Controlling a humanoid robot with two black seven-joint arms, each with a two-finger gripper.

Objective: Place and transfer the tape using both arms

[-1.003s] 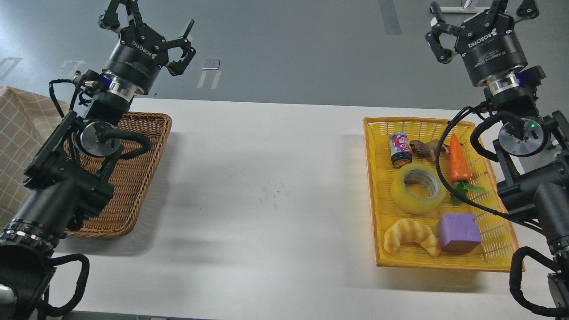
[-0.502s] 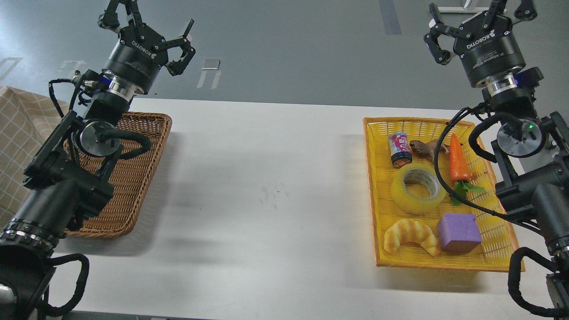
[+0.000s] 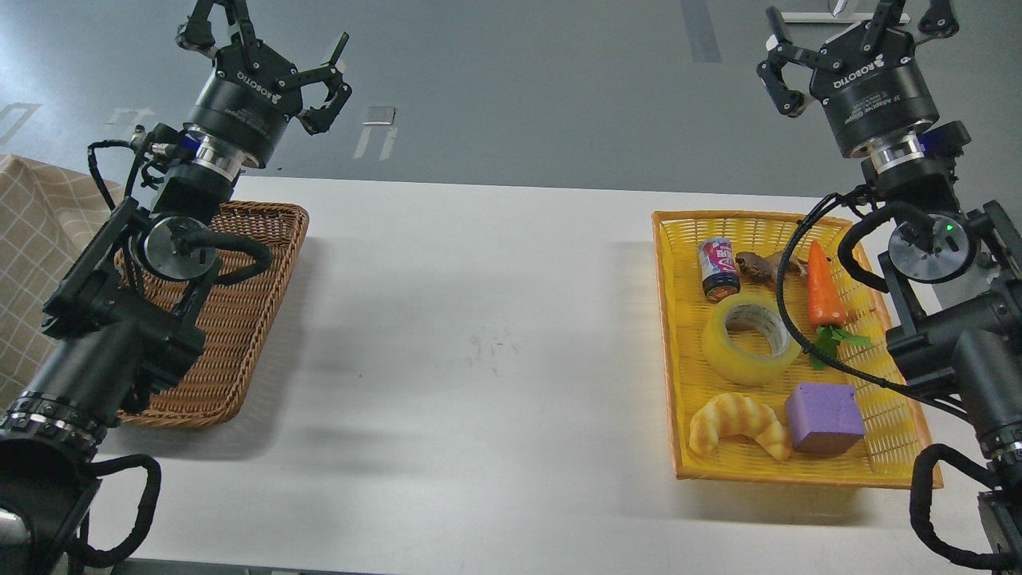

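Our left gripper (image 3: 267, 44) hangs with fingers spread and holding nothing, above the far edge of the table (image 3: 479, 319), over the far end of the brown wicker basket (image 3: 231, 319). Our right gripper (image 3: 850, 36) is likewise spread and holding nothing, up past the far right corner of the yellow basket (image 3: 679, 383).

The yellow basket holds the tape (image 3: 750, 338) at its middle, lying flat (core hole up), with a small can (image 3: 718, 268), a brown toy animal (image 3: 762, 267) and a carrot (image 3: 823, 294) on the far side, and a croissant (image 3: 738, 425) and purple block (image 3: 824, 418) on the near side. Our right arm's cable (image 3: 786, 315) crosses above the tape's right edge.

Between the two baskets the white tabletop is a broad open stretch.
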